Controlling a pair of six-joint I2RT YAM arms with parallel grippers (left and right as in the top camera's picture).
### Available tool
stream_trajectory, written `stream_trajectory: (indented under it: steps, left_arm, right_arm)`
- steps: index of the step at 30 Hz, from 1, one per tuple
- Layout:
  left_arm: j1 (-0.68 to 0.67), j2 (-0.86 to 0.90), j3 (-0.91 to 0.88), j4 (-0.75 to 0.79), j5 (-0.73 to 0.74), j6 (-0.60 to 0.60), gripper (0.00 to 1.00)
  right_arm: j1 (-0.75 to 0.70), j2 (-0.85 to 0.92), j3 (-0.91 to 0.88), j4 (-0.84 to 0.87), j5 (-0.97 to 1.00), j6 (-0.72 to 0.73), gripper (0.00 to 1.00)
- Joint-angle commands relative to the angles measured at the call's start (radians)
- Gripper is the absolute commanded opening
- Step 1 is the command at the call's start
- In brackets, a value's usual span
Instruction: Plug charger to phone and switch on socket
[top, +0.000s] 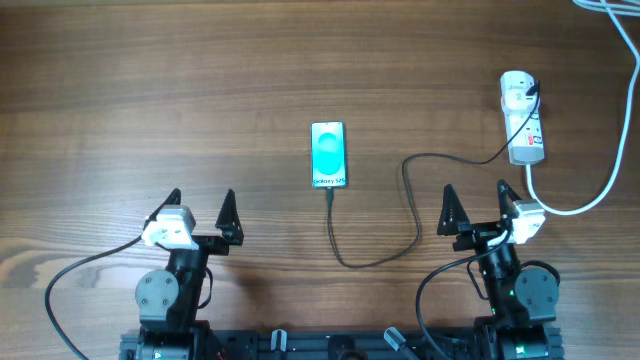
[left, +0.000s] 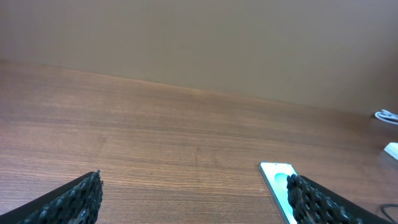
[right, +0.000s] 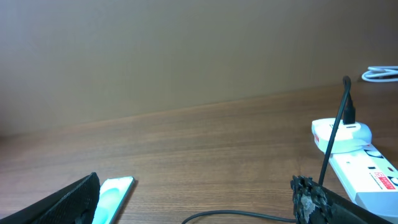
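Note:
The phone (top: 329, 155) lies flat mid-table with its teal screen up; it also shows in the wrist views as the phone (left: 278, 176) and the phone (right: 116, 189). The charger (top: 410, 190), a thin black cable, runs from the phone's near end, loops toward me and rises to the socket (top: 522, 130) at the right. Its tip meets the phone's edge; I cannot tell if it is seated. The charger (right: 336, 127) enters the socket (right: 357, 158). My left gripper (top: 200, 198) (left: 194, 180) and right gripper (top: 476, 190) (right: 198, 182) stand open and empty near the front edge.
A thick white cord (top: 600, 195) trails from the socket's near end, curves right and runs up the table's right side; the same cord (right: 382, 73) shows at the far right of the right wrist view. Bare wood table (top: 150, 90) lies to the left.

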Motion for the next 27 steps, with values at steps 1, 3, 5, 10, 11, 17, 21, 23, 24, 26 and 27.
stream_trajectory:
  steps: [1, 3, 5, 10, 11, 17, 21, 23, 24, 26, 27]
  left_arm:
    - [0.007, -0.011, -0.005, -0.008, -0.010, 0.056, 1.00]
    - [0.007, -0.011, -0.005, -0.008, -0.010, 0.087, 1.00]
    - [0.006, -0.011, -0.005, -0.008, -0.010, 0.107, 1.00]
    - [0.006, 0.020, -0.005, -0.007, -0.001, 0.105, 1.00]
    - [0.006, 0.033, -0.005, -0.006, 0.002, 0.105, 1.00]
    - [0.007, 0.094, -0.005, -0.005, 0.001, 0.105, 1.00]
    - [0.007, 0.110, -0.005, -0.005, 0.001, 0.105, 1.00]
    - [0.007, 0.111, -0.005, -0.005, 0.001, 0.105, 1.00]
    - [0.007, 0.111, -0.005, -0.005, 0.001, 0.105, 1.00]
    - [0.007, 0.111, -0.005, -0.005, 0.001, 0.105, 1.00]
    - [0.007, 0.111, -0.005, -0.005, 0.001, 0.105, 1.00]
  right_arm:
    - [0.006, -0.005, -0.001, 0.002, 0.006, -0.019, 1.00]
    - [0.006, -0.005, -0.001, 0.002, 0.006, -0.019, 1.00]
    - [0.006, -0.005, -0.001, 0.002, 0.006, -0.019, 1.00]
    - [0.006, -0.005, -0.001, 0.002, 0.006, -0.019, 1.00]
    - [0.006, -0.004, -0.001, 0.002, 0.006, -0.019, 1.00]
    - [0.006, -0.005, -0.001, 0.002, 0.006, -0.019, 1.00]
    - [0.006, -0.004, -0.001, 0.002, 0.006, -0.019, 1.00]
    - [0.006, -0.005, -0.001, 0.002, 0.006, -0.019, 1.00]
    - [0.006, -0.005, -0.001, 0.002, 0.006, -0.019, 1.00]
    - [0.006, -0.004, -0.001, 0.002, 0.006, -0.019, 1.00]
    - [0.006, -0.004, -0.001, 0.002, 0.006, -0.019, 1.00]
